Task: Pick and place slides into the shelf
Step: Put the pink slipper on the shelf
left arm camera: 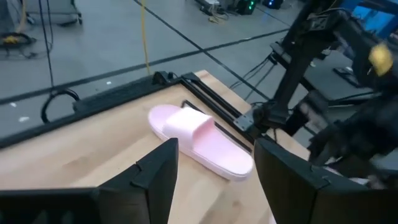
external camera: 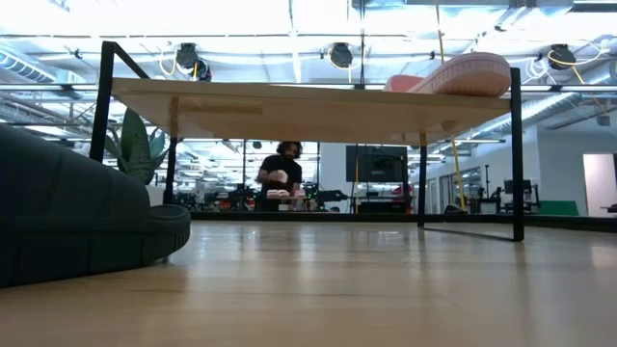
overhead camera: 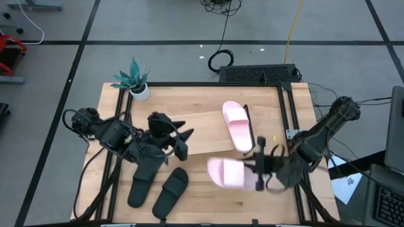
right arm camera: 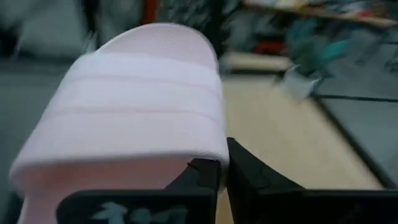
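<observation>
One pale pink slide (overhead camera: 237, 126) lies sole-down on the shelf's wooden top board (overhead camera: 202, 123), toward its right end, and also shows in the left wrist view (left arm camera: 199, 140). A second pink slide (overhead camera: 227, 172) hangs blurred in front of the shelf, with my right gripper (overhead camera: 259, 167) shut on it. Two black slides (overhead camera: 142, 183) (overhead camera: 170, 191) lie side by side on the table at the near left. My left gripper (overhead camera: 184, 137) hovers open and empty over the shelf's left part, pointing toward the pink slide on the board. My right gripper pinches the pink slide at the side edge of its wide strap (right arm camera: 211, 155), between its two fingers (right arm camera: 200, 177). The fingers come roughly level from the table's right. The slide reaches out from them toward the table's left and appears lifted clear of the table.
A small potted plant (overhead camera: 136, 83) stands at the table's far left corner. A black flat device (overhead camera: 259, 74) lies past the far edge. Black frame rails (overhead camera: 287, 120) run along the table's right and left sides. A person (external camera: 280, 173) stands far off in the room.
</observation>
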Available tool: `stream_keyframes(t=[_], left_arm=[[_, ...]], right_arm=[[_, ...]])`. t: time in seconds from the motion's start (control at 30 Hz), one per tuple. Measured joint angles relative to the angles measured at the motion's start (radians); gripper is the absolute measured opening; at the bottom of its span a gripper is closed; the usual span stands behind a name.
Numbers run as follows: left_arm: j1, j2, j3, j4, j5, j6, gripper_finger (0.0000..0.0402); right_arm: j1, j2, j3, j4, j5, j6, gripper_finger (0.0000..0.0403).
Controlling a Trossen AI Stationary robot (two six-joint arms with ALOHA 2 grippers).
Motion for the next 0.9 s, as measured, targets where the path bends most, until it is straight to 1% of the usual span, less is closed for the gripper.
stream_keyframes(t=[0.1,0.17,0.27,0.37,0.47,0.57,0.63,0.73,0.9], left_arm=[[0.023,-0.036,0.0,0.001,0.0,0.083,0.0209],[0.04,-0.065,0.0,0.0,0.0,0.138,0.0209],[0.063,-0.113,0.0,0.0,0.001,0.198,0.0209],[0.082,-0.166,0.0,0.0,0.001,0.263,0.0209],[0.093,-0.221,0.0,0.001,0.002,0.332,0.0209],[0.101,-0.271,0.0,0.001,0.001,0.394,0.0209],[0.102,-0.302,0.0,0.002,0.001,0.439,0.0209],[0.102,-0.338,0.0,0.001,-0.002,0.494,0.0209],[0.102,-0.358,0.0,-0.024,0.007,0.57,0.0209]], right_arm=[[-0.067,0.026,0.067,0.136,0.051,-0.047,0.0005],[-0.109,0.053,0.086,0.247,0.092,-0.092,0.0007],[-0.17,0.101,0.097,0.416,0.147,-0.114,0.0006],[-0.225,0.154,0.118,0.485,0.172,-0.138,0.0006],[-0.278,0.228,0.174,0.475,0.218,-0.092,0.0006],[-0.324,0.299,0.245,0.461,0.242,-0.07,0.0006],[-0.347,0.341,0.293,0.422,0.277,-0.042,0.0006],[-0.37,0.392,0.364,0.276,0.348,0.056,0.0004],[-0.415,0.434,0.47,0.022,0.365,0.281,0.0002]])
